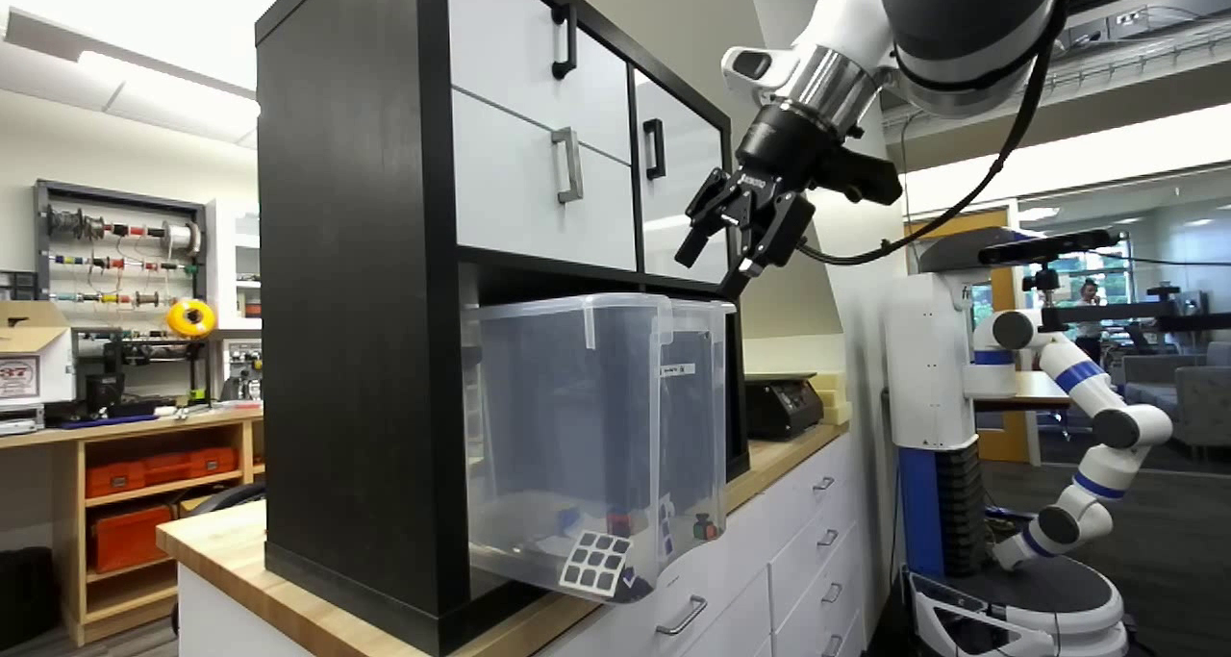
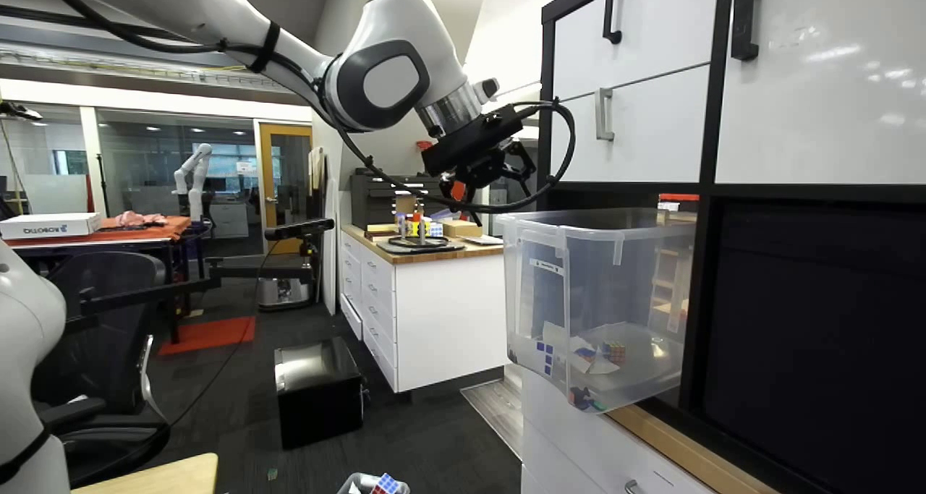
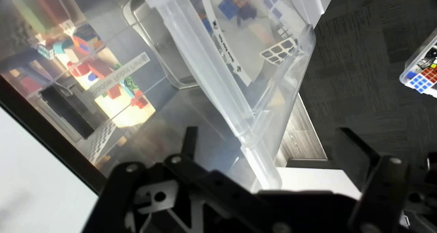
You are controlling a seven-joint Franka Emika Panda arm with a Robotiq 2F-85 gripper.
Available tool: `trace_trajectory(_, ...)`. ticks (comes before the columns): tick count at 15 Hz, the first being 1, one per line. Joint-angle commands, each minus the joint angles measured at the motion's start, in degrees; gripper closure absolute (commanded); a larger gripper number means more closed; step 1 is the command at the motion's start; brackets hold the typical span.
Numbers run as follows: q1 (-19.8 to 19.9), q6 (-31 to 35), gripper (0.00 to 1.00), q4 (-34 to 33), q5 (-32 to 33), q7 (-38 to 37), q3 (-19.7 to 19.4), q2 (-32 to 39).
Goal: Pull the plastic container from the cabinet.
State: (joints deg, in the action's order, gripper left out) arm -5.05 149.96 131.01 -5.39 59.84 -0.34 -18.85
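Note:
The plastic container [image 1: 577,416] is a translucent bin with small items and paper at its bottom. It juts out of the lower opening of the black cabinet [image 1: 346,282] and overhangs the front edge below it. It also shows in an exterior view [image 2: 600,284]. The white fronts of the cabinet [image 2: 803,103] are shut above it. My gripper [image 1: 714,265] is open and tilted down above the container's front corner, also visible in an exterior view [image 2: 499,201]. In the wrist view, the container's rim [image 3: 218,79] runs between the spread fingers [image 3: 266,132]; nothing is gripped.
A low counter [image 1: 702,590] with white drawers carries the cabinet. A dark device [image 1: 784,407] stands beside the cabinet. A small bin with a cube [image 2: 372,483] and a black box [image 2: 318,393] are on the floor. Another robot [image 1: 928,359] stands behind.

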Motion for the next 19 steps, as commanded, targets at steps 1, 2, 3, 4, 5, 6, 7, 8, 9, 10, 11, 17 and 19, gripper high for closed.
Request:
trace_trajectory(1,2.4,-11.6,0.00,-4.9,6.8,-12.1,1.1,-0.9)
trace_trajectory(2,2.4,-15.0,0.00,-6.4,7.4,-14.9,0.8,-0.6)
trace_trajectory(3,2.3,-18.3,0.00,-7.8,7.6,-17.3,0.4,-0.2)
trace_trajectory(4,2.4,-21.1,0.00,-9.1,7.6,-19.7,0.2,0.1)
trace_trajectory(5,2.4,-23.4,0.00,-10.0,7.5,-21.8,-0.1,0.4)
trace_trajectory(6,2.4,-25.7,0.00,-10.9,7.1,-24.0,-0.5,0.7)
trace_trajectory(7,2.6,-27.8,0.00,-11.7,6.9,-26.1,-0.7,0.9)
trace_trajectory(8,2.8,-29.5,0.00,-12.1,6.9,-28.5,-0.9,1.2)
trace_trajectory(9,2.9,-31.2,0.00,-12.5,6.8,-30.7,-1.1,1.5)
trace_trajectory(10,3.0,-32.6,0.00,-12.6,6.7,-32.5,-1.3,1.7)
trace_trajectory(11,3.0,-33.8,0.00,-12.8,6.4,-34.0,-1.6,1.9)
trace_trajectory(17,2.8,-34.6,0.00,-11.1,6.3,-36.4,-2.3,2.1)
trace_trajectory(19,2.9,-34.9,0.00,-11.1,6.3,-36.9,-2.3,2.5)
